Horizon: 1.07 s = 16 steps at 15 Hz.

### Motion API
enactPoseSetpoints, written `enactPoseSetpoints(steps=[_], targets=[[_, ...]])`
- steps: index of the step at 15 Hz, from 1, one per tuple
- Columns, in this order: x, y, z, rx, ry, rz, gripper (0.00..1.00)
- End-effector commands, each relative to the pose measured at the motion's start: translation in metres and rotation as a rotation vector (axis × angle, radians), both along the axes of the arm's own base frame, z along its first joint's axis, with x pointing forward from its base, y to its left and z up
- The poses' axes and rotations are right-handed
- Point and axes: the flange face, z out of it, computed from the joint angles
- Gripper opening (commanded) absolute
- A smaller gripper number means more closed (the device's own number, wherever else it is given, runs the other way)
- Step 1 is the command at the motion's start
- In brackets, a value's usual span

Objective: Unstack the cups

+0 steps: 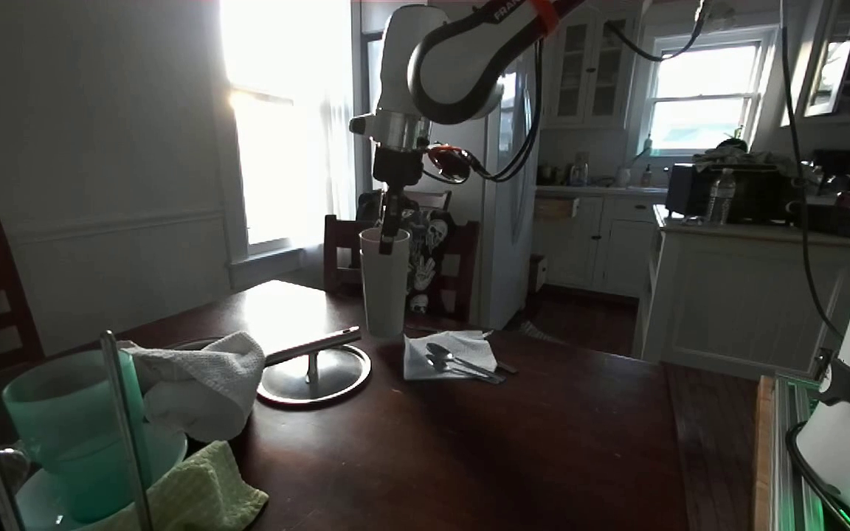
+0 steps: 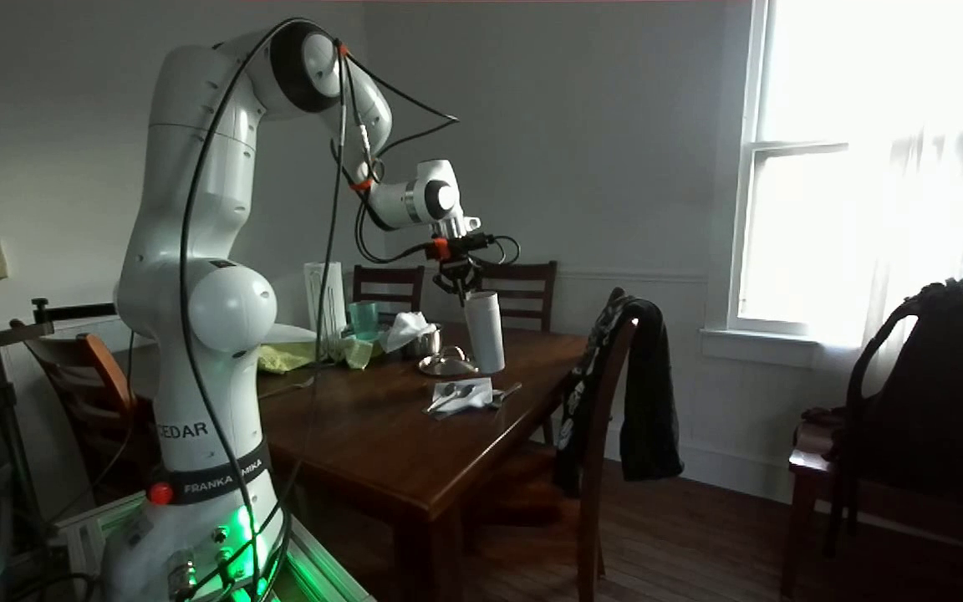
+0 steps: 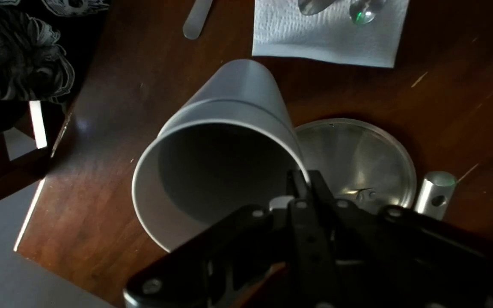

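A tall pale cup stack [image 1: 383, 287] stands near the table's far edge, and it also shows in an exterior view [image 2: 486, 334]. In the wrist view the stack [image 3: 246, 85] shows a second edge just below the top rim, as of one cup nested in another. My gripper [image 1: 388, 240] points down at the rim in both exterior views. In the wrist view the gripper [image 3: 304, 182] is shut on the rim, one finger inside the cup and one outside. The stack leans slightly; I cannot tell whether its bottom touches the table.
A metal lid [image 1: 314, 377] with a bar handle lies beside the stack. A napkin [image 1: 425, 361] with spoons lies near it. A white cloth [image 1: 211, 376], a teal cup [image 1: 74, 413] and a yellow-green cloth [image 1: 207, 487] stand farther along. A chair [image 2: 607, 418] stands at the table.
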Motion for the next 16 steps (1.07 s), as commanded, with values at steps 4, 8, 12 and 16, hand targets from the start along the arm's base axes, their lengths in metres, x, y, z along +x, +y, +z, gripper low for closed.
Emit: enactPoseSetpoints(steps=[4, 8, 12, 16], targets=[[-0.037, 0.031, 0.079, -0.130, -0.153, 0.079, 0.01], [-0.061, 0.051, 0.100, 0.016, 0.008, 0.132, 0.01], [-0.069, 0.050, 0.112, 0.094, 0.072, 0.159, 0.01], [-0.065, 0.038, 0.111, 0.121, 0.110, 0.106, 0.01]])
